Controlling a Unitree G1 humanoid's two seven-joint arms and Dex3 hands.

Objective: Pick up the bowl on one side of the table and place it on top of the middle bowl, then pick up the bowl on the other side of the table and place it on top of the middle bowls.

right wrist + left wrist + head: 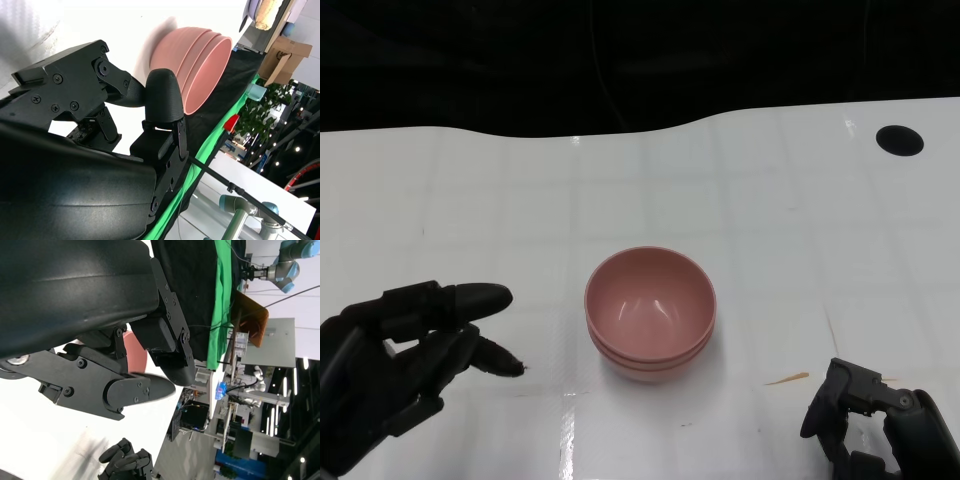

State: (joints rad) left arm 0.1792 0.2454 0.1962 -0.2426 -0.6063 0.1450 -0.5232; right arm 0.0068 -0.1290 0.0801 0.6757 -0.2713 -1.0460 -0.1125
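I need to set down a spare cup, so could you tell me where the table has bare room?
Bare table lies behind the stacked pink bowls, toward the black hole, and between the stack and each robot hand. It is tighter near the left robot hand and right robot hand.

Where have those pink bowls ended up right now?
The stack of pink bowls sits on the white table near the middle of the head view, between the left hand and the right hand, touching neither.

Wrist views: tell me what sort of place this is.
Probably a robotics lab or test hall: a blue-jointed robot arm in the background, green cloth draped behind the white table, and shelving with equipment.
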